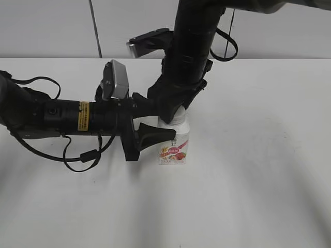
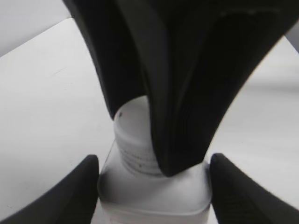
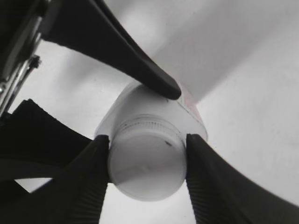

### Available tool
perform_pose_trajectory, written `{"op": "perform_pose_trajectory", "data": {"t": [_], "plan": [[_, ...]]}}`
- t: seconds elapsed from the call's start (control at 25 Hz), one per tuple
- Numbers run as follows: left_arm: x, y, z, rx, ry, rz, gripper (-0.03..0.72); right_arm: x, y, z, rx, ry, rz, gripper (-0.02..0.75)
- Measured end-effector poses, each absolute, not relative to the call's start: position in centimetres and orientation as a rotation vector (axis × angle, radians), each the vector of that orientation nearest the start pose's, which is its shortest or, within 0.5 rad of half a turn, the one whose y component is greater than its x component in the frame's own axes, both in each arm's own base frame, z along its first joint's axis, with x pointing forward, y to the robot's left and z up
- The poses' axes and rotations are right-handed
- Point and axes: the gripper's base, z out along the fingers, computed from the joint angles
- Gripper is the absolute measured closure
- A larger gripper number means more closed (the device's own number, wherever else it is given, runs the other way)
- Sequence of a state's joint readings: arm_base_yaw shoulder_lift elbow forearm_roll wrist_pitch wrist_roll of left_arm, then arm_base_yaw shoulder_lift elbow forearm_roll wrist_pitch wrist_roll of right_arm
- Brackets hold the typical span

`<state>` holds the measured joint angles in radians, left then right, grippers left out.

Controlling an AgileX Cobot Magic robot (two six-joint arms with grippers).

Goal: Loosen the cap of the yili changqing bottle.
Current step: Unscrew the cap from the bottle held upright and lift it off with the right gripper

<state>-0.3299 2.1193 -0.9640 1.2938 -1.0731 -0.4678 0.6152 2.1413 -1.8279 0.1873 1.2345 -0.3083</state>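
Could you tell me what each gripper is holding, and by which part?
The right gripper clamps the cap by its sides; the left gripper grips the yili changqing bottle by its body.

One yili changqing bottle stands on the one white counter. It carries one white ribbed cap. Two black robot arms are in view: one left arm lying across the counter and one right arm coming down from above. Each ends in one gripper, so two grippers: the left gripper and the right gripper, each with two jaws.
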Motion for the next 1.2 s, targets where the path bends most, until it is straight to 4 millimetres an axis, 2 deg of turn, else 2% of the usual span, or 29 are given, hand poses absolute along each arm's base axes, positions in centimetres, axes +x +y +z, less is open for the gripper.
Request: {"op": "perform_pose_trajectory", "data": {"t": [0.12,0.32,0.52,0.8,1.04,1.2], "plan": [[31.6,-18.9,10.7,1.327,1.486,-0.925,0.249,35.5,27.0,21.7,-1.502,2.629,0.285,0.342],[31.6,-18.9,10.7,1.324,1.487,-0.924,0.251,35.5,27.0,21.8,-1.939,2.284,0.249,0.342],[31.6,-18.9,10.7,1.327,1.487,-0.924,0.251,35.5,27.0,21.8,-2.212,1.996,0.215,0.342],[31.6,-18.9,10.7,1.332,1.487,-0.922,0.252,35.6,26.9,21.8,-2.358,1.828,0.158,0.342],[31.6,-18.9,10.7,1.342,1.484,-0.921,0.252,35.5,26.9,22.0,-2.362,1.817,0.157,0.342],[31.5,-18.9,10.6,1.363,1.474,-0.923,0.252,35.4,26.8,23.4,-2.325,1.799,0.137,0.344]]}}
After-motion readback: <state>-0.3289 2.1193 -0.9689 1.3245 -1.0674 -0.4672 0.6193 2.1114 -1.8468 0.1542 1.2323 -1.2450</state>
